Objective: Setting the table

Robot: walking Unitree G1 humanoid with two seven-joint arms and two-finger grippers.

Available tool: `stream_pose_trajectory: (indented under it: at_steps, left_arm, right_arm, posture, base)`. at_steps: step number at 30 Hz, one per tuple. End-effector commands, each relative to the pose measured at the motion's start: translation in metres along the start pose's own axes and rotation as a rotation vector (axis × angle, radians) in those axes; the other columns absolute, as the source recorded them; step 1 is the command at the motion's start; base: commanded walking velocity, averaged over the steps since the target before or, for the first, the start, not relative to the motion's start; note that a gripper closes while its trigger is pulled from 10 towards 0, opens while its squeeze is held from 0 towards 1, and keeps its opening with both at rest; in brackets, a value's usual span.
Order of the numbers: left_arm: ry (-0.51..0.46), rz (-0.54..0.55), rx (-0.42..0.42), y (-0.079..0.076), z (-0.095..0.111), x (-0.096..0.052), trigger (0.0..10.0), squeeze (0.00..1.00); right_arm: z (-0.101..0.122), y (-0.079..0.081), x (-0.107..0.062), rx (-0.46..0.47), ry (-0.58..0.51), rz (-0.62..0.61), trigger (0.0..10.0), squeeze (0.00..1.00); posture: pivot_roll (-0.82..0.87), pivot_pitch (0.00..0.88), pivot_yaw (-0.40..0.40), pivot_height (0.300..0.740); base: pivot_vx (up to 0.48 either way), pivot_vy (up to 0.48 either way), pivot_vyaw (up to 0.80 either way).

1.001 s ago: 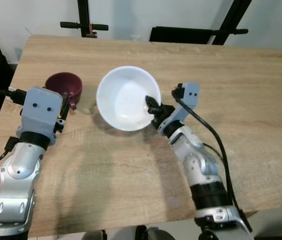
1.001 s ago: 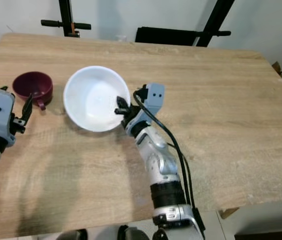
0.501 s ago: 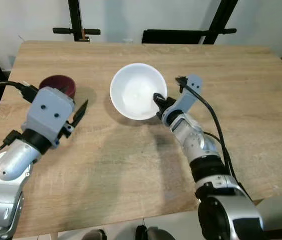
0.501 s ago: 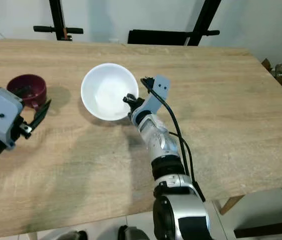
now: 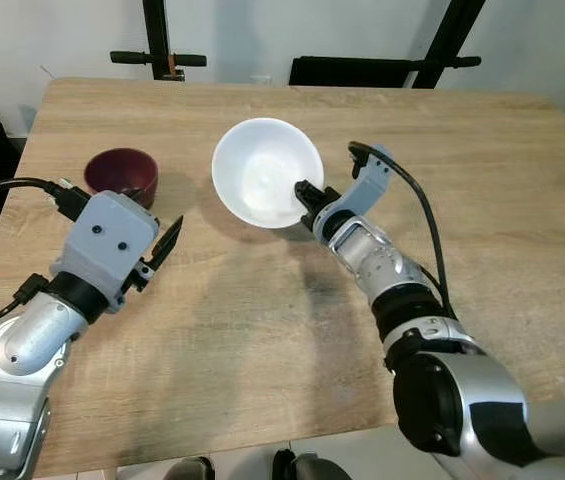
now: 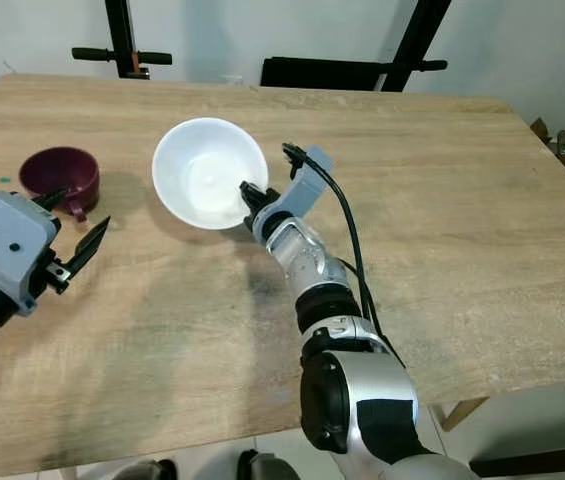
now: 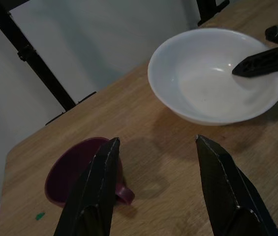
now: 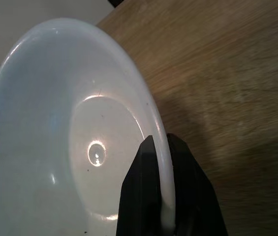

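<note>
Right pincer [image 5: 307, 193]: clamped on bowl [image 5: 262, 175] rim, one finger inside. Left pincer [image 5: 167, 240]: spread, empty, mug [image 5: 122, 176] just ahead. Step: placing bowl; next, lower and release.

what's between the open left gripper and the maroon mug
Nothing but bare wooden table: the left wrist view shows the left gripper open, apart from the maroon mug.
</note>
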State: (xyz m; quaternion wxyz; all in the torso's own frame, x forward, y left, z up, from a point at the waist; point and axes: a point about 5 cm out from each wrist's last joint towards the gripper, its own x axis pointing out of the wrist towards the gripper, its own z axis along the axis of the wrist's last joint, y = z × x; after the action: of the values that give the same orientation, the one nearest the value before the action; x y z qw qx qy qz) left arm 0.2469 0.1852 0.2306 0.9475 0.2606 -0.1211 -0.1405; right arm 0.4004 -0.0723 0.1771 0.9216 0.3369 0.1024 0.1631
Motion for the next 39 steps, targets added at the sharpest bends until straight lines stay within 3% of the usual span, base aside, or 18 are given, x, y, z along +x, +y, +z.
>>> stream_pose_trajectory:
  at_steps: [1, 8, 9, 10, 12, 13, 23, 24, 28, 31, 32, 34, 38, 39]
  left_arm:
    - [0.013, -0.005, -0.003, -0.004, -0.001, -0.001, 10.0, 0.04]
    - [0.013, -0.004, -0.006, -0.006, -0.001, 0.001, 10.0, 0.04]
    - [0.013, -0.002, -0.007, -0.006, -0.002, 0.001, 10.0, 0.04]
    - [0.013, 0.001, -0.008, -0.006, -0.002, 0.002, 10.0, 0.04]
    - [0.013, 0.002, -0.009, -0.006, -0.002, 0.002, 10.0, 0.04]
    - [0.013, 0.003, -0.009, -0.006, -0.002, 0.002, 10.0, 0.04]
    - [0.014, 0.006, -0.016, -0.01, -0.003, 0.002, 10.0, 0.04]
    - [0.013, 0.005, -0.017, -0.01, -0.003, 0.003, 10.0, 0.04]
    - [0.013, 0.003, -0.021, -0.011, -0.004, 0.003, 10.0, 0.04]
    - [0.015, 0.017, -0.039, -0.01, -0.005, 0.006, 10.0, 0.04]
    - [0.015, 0.017, -0.039, -0.01, -0.005, 0.006, 10.0, 0.04]
    - [0.017, 0.036, -0.067, -0.01, -0.006, 0.009, 10.0, 0.05]
    - [0.037, 0.083, -0.119, -0.01, -0.01, 0.013, 10.0, 0.05]
    - [0.037, 0.083, -0.119, -0.01, -0.01, 0.013, 10.0, 0.05]
  right_arm:
    - [-0.005, 0.003, 0.001, -0.001, 0.03, 0.029, 10.0, 0.0]
    - [-0.016, 0.006, 0.001, -0.014, 0.082, 0.074, 10.0, 0.0]
    - [-0.018, 0.006, 0.001, -0.015, 0.086, 0.075, 10.0, 0.36]
    - [-0.019, 0.006, 0.001, -0.018, 0.087, 0.076, 10.0, 0.87]
    - [-0.019, 0.006, 0.001, -0.019, 0.087, 0.078, 10.0, 0.87]
    - [-0.019, 0.006, 0.001, -0.019, 0.087, 0.085, 10.0, 1.0]
    - [-0.004, 0.01, 0.0, -0.003, 0.001, 0.147, 10.0, 1.0]
    - [0.0, 0.01, -0.001, -0.014, -0.018, 0.156, 10.0, 0.0]
    - [0.007, 0.011, -0.007, -0.048, -0.061, 0.18, 10.0, 0.0]
    - [0.016, 0.009, -0.023, -0.175, -0.148, 0.195, 10.0, 0.0]
    - [0.016, 0.009, -0.023, -0.175, -0.148, 0.195, 10.0, 0.0]
    - [0.02, 0.007, -0.037, -0.257, -0.216, 0.193, 10.0, 0.0]
    - [0.026, 0.006, -0.065, -0.332, -0.349, 0.177, 10.0, 0.0]
    - [0.026, 0.006, -0.065, -0.332, -0.349, 0.177, 10.0, 0.0]
  posture:
    - [0.07, 0.081, -0.054, 0.74]
    - [0.06, 0.076, -0.055, 0.74]
    - [0.06, 0.076, -0.055, 0.74]
    - [0.06, 0.074, -0.056, 0.74]
    - [0.06, 0.074, -0.056, 0.74]
    - [0.06, 0.074, -0.056, 0.74]
    - [0.05, 0.069, -0.055, 0.74]
    - [0.05, 0.069, -0.054, 0.74]
    - [0.04, 0.07, -0.05, 0.74]
    - [0.03, 0.072, -0.044, 0.74]
    - [0.03, 0.072, -0.044, 0.74]
    - [0.03, 0.072, -0.043, 0.74]
    - [0.02, 0.071, -0.031, 0.74]
    - [0.02, 0.071, -0.031, 0.74]
  base:
    - [0.0, 0.0, 0.0]
    - [0.0, 0.0, 0.0]
    - [0.0, 0.0, 0.0]
    - [0.0, 0.0, 0.0]
    - [0.0, 0.0, 0.0]
    - [0.0, 0.0, 0.0]
    - [0.0, 0.0, 0.0]
    - [0.0, 0.0, 0.0]
    - [0.0, 0.0, 0.0]
    - [0.0, 0.0, 0.0]
    - [0.0, 0.0, 0.0]
    - [0.0, 0.0, 0.0]
    - [0.0, 0.0, 0.0]
    - [0.0, 0.0, 0.0]
